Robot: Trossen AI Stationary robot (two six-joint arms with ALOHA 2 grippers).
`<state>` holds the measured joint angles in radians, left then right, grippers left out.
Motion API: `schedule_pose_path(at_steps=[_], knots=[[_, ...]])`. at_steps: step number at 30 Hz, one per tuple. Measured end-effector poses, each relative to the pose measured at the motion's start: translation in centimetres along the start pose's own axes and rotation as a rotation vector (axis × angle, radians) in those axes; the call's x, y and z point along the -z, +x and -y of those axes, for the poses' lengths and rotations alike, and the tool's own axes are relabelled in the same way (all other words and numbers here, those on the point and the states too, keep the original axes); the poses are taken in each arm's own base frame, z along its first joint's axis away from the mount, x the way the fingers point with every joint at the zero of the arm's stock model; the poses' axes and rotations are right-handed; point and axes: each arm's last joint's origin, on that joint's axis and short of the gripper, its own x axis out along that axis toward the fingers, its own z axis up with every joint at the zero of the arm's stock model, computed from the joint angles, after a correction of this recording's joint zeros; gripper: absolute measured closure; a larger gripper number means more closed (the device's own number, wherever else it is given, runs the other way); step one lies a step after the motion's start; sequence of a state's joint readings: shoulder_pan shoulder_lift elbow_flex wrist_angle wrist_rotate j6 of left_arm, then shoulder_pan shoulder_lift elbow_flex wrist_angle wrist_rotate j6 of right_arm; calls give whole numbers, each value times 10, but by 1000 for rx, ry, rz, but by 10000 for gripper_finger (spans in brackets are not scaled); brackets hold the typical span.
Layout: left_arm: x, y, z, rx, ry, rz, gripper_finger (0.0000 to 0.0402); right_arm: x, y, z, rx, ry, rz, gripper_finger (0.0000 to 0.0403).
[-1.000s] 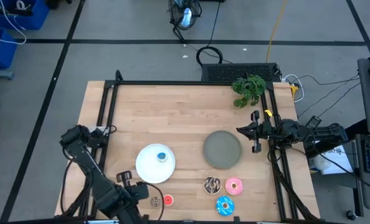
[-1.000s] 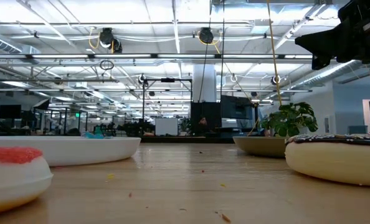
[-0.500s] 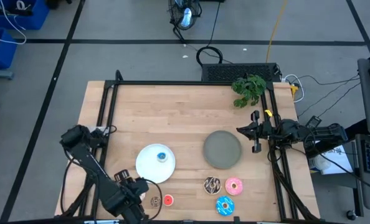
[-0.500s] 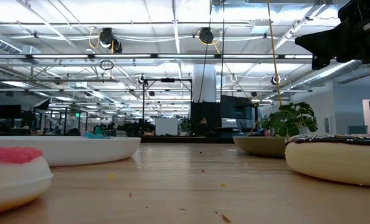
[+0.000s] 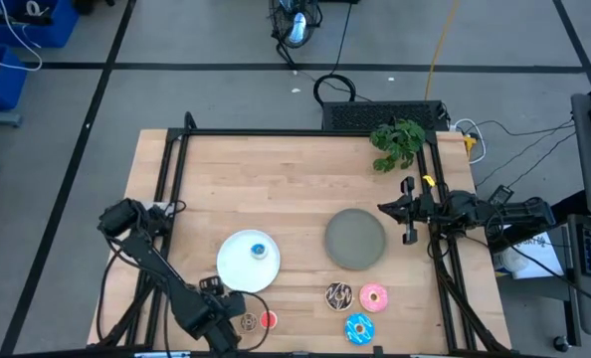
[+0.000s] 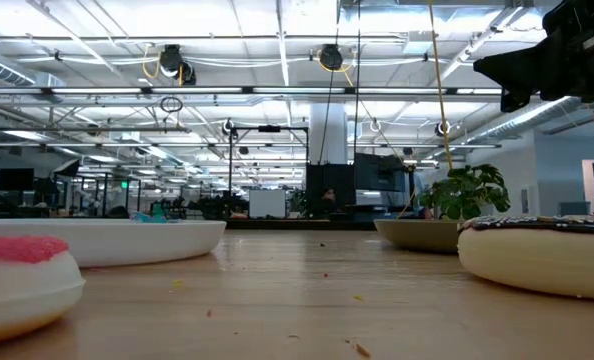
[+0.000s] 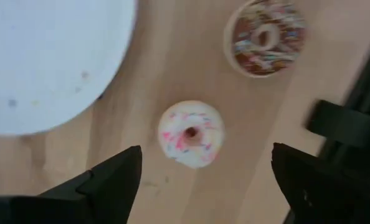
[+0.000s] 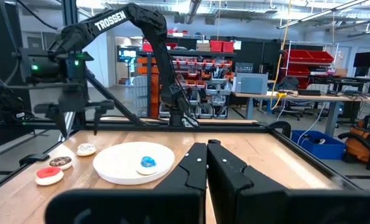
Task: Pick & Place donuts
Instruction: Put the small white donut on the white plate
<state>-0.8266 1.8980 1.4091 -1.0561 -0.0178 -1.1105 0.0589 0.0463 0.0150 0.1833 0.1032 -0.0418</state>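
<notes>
Since a second ago, high view: left gripper came down over the tiny donuts at the table's near edge — left wrist view: jaws wide, empty, straddling one, likely pre-grasp; right gripper shut, parked.

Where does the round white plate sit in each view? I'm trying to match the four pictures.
High view: the round white plate lies left of centre on the wooden table, toward the picture's lower edge.
Low view: its low white rim spans the left side.
Left wrist view: it fills one corner.
Right wrist view: it lies mid-table.
Landmark: the tiny blue ring donut on the plate, clear in the high and right wrist views.
</notes>
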Motion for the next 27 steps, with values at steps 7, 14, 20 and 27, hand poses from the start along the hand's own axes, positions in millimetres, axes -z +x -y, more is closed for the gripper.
schedule_pose_path(at_steps=[7,14,20,27], knots=[[6,21,-3,20,-46,-12,48,0,0,0,0,0,0,403],[9,36,-6,33,-20,33,48,0,0,0,0,0,3,403],[10,40,-8,22,-28,24,48,-1,0,0,1,3,15,403],[10,40,-9,12,-28,36,48,-1,0,0,1,2,15,403]])
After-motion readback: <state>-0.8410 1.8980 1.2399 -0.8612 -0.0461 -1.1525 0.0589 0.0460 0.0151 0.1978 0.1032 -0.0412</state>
